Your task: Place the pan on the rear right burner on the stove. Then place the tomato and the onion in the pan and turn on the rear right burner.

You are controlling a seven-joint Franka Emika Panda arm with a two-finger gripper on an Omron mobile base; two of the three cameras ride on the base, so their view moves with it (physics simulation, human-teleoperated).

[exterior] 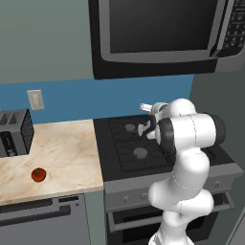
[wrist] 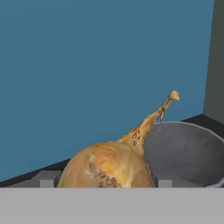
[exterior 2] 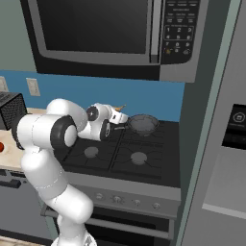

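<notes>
Jaws: the gripper (exterior 2: 116,115) has the onion (wrist: 109,166) clamped between its jaws, looks like; in the hand view the bulb sits right up against the camera with its dry stem poking up and away; the grey fingertips themselves show on either side of it, pinching it just above the gripper's edge

Key relation: the pan (exterior 2: 142,123) lies just ahead of the held onion, on the side the stem points to; in the hand view its grey bowl (wrist: 188,151) opens up right behind the bulb; I'd guess the next bit is a short carry forward over the rim, then let go

Pan: already on the rear right burner (exterior 2: 144,129) of the stove (exterior 2: 158,163), handle pointing toward the arm

Onion axis: long axis runs from bulb to stem tip, tilted toward the pan

Tomato: the tomato (exterior: 38,174) is way off on the counter (exterior: 67,153), left of the stove, well apart from the arm; not yet in the pan

Surface: black grates, other burners bare; marble-look counter with a toaster (exterior: 15,132) at the back

Room: blue backsplash, wall outlet (exterior: 35,99), microwave (exterior 2: 110,33) overhead, fridge (exterior 2: 226,144) to the right
</notes>
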